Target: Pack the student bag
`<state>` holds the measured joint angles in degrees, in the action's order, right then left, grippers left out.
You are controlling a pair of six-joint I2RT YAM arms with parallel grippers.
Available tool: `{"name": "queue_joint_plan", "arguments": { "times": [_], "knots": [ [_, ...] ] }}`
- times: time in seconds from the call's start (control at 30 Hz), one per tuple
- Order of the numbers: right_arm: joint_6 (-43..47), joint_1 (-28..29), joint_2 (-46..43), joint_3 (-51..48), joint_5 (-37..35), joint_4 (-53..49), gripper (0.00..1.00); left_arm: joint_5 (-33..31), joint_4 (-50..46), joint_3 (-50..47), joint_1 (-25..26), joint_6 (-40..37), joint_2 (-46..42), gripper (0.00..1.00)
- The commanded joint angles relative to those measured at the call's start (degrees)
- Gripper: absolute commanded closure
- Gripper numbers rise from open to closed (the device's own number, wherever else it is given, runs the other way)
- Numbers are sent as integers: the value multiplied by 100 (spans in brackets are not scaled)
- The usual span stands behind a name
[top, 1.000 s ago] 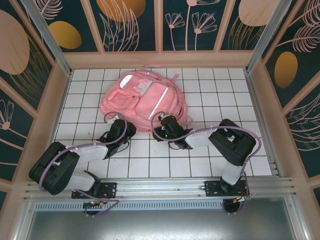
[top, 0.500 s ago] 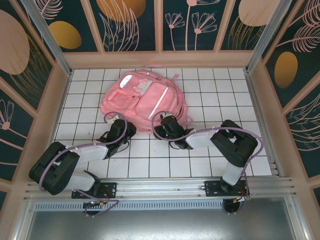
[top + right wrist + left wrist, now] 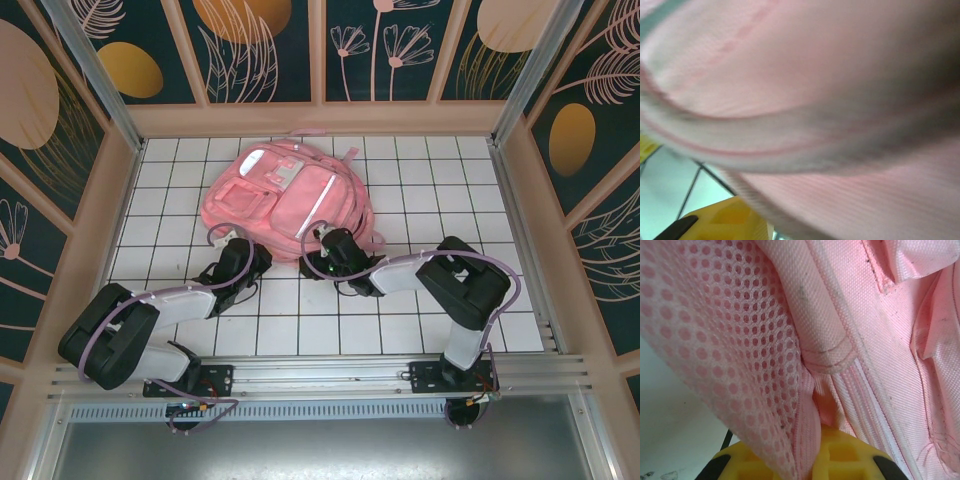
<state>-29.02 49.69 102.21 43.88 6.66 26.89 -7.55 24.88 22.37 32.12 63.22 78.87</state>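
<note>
As the student bag (image 3: 285, 195) lies on tiles (image 3: 400, 330), left end effector (image 3: 225, 245) clamps its fabric, right end effector (image 3: 322, 248) state unclear (blurred)

Blurred student bag (image 3: 840, 75) fabric seemingly hides jaws of the right gripper (image 3: 323, 262).

— Where's the bag (image 3: 290, 200)?
— Flat on the table (image 3: 400, 330), front up, in the far half, a little left of centre.
— And the arms?
— Both reach in from the near edge. The left gripper (image 3: 243, 248) is at the bag's near-left edge, touching the fabric. The right gripper (image 3: 322, 245) is to its right, at the bag's near edge, fabric close above it.
</note>
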Motion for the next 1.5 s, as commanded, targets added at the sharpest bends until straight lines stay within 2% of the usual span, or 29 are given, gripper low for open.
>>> {"name": "queue_joint_plan", "arguments": {
  "times": [0.0,0.17,0.5,0.73,0.87,0.97,1.03,1.07,1.27,1.47],
  "knots": [
    [71,23,57,72,533,726,65,-27,166,-54,-8,-47,75,100],
    [66,22,43,31,471,737,68,-35,175,-66,-4,-36,82,100],
    [345,265,326,514,-687,-436,67,-41,170,-75,-4,-38,78,100],
    [514,436,379,666,-1412,-821,71,-67,141,-75,-4,-45,47,100],
    [619,498,307,579,-1728,-917,79,-88,122,-75,-4,-38,45,100],
    [694,572,300,569,-2013,-997,88,-104,113,-70,-4,-38,40,100],
    [704,598,276,531,-2123,-990,99,-118,92,-53,-4,-38,40,100],
    [698,606,225,480,-2141,-939,100,-132,67,-41,-4,-34,24,100],
    [612,655,-233,181,-2371,-886,100,-414,-204,-27,-4,-21,-95,100],
    [427,669,-834,-207,-2692,-1282,100,-749,-448,-15,-48,-38,-171,100]
  ]
}}
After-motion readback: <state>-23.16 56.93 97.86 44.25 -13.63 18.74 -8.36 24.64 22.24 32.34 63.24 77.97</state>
